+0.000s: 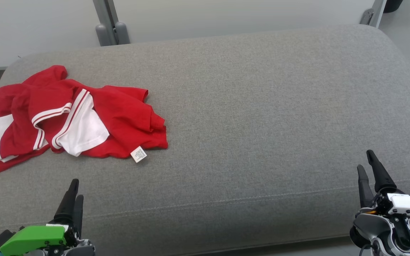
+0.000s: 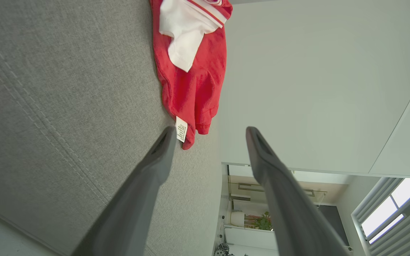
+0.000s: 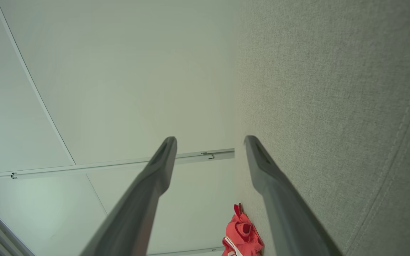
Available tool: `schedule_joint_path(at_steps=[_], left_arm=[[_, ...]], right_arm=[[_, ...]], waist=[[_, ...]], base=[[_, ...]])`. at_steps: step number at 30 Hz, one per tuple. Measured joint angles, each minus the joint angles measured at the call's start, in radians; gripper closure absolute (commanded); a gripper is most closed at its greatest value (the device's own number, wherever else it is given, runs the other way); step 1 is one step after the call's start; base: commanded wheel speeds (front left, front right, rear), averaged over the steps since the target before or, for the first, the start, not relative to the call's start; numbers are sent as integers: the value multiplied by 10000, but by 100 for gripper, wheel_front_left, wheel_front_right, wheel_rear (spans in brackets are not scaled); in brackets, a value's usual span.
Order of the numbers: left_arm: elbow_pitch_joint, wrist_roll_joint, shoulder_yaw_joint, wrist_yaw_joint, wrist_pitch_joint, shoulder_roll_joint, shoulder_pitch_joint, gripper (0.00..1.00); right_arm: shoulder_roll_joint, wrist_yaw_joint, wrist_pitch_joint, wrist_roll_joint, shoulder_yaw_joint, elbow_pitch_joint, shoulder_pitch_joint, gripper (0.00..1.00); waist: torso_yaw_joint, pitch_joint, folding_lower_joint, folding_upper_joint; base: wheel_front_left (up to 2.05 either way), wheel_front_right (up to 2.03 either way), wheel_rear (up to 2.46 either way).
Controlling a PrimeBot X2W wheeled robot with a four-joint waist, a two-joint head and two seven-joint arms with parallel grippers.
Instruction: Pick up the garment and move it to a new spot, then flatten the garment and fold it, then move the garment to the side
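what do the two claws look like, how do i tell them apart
Both have two long, dark, tapered fingers. The left claw has a bright green housing; the right claw a white and grey one, with orange wiring and a black cable at its base.

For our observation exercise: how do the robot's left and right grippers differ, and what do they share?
The left gripper has a green housing, the right gripper a white one. The left is near the red garment, the right by bare cushion. Both are open, empty.
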Motion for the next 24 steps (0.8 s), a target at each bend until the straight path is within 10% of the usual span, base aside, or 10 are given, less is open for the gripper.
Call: schedule_joint_path(at_steps=[24], left_arm=[[-59, 2228, -1078, 56, -924, 407, -4, 0]], right_arm=[[-826, -353, -884, -3714, 696, -802, 74, 0]], waist=[[-44, -2, 0, 0]], base=[[0, 0, 0]])
